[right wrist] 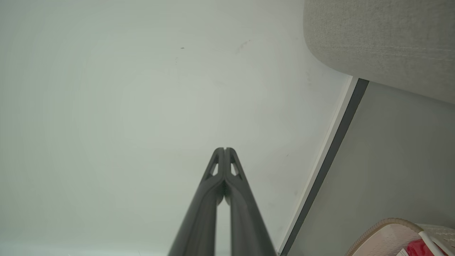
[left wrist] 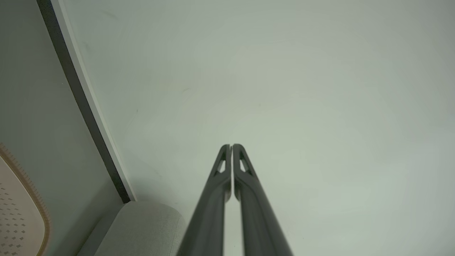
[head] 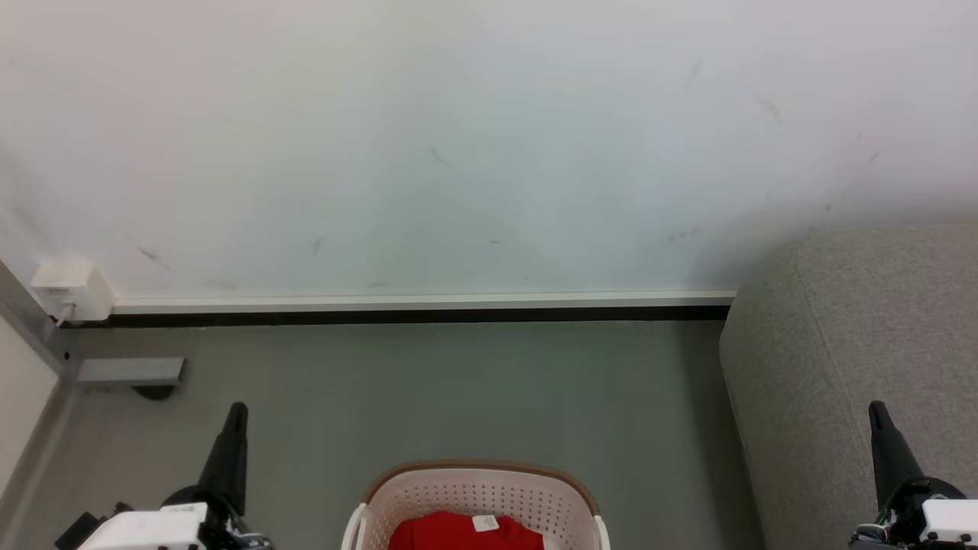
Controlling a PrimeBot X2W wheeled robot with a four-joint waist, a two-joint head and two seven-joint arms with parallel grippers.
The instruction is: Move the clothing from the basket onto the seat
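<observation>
At the bottom edge of the head view, closest to the robot, the basket (head: 477, 467) is seen, cream-white with perforated walls and a brown rim. Just its far end is shown, so its long axis cannot be told. The clothing (head: 454, 533), bright red, is lying inside it, with a white tag (head: 485, 522) turned upward on top. None of it has yet been moved to the seat.

On either side of the basket the two grippers are held up, fingers pointed away from the robot towards the wall. The left gripper (head: 238, 411) is seen at the lower left and the right gripper (head: 877, 412) at the lower right. In each wrist view the two long dark fingers are pressed together at the tips, and nothing is pinched between them.

The clothing is placed between the two grippers and nearer to the robot than either set of fingertips, so it is judged that a reach would have to be brought back, down and inward. The left gripper is judged to be the nearer to the basket. The right gripper is set further out, in front of the seat.

Beyond the basket, bare grey floor (head: 458, 382) is spread out. To the right, the seat (head: 863, 344), a large light grey upholstered form with a rounded edge, is seen just beside the basket's side of the floor but apart from it.

Farthest away, a pale skirting board (head: 420, 301) with a dark strip beneath is run along the foot of a white, lightly scuffed wall (head: 458, 153).
</observation>
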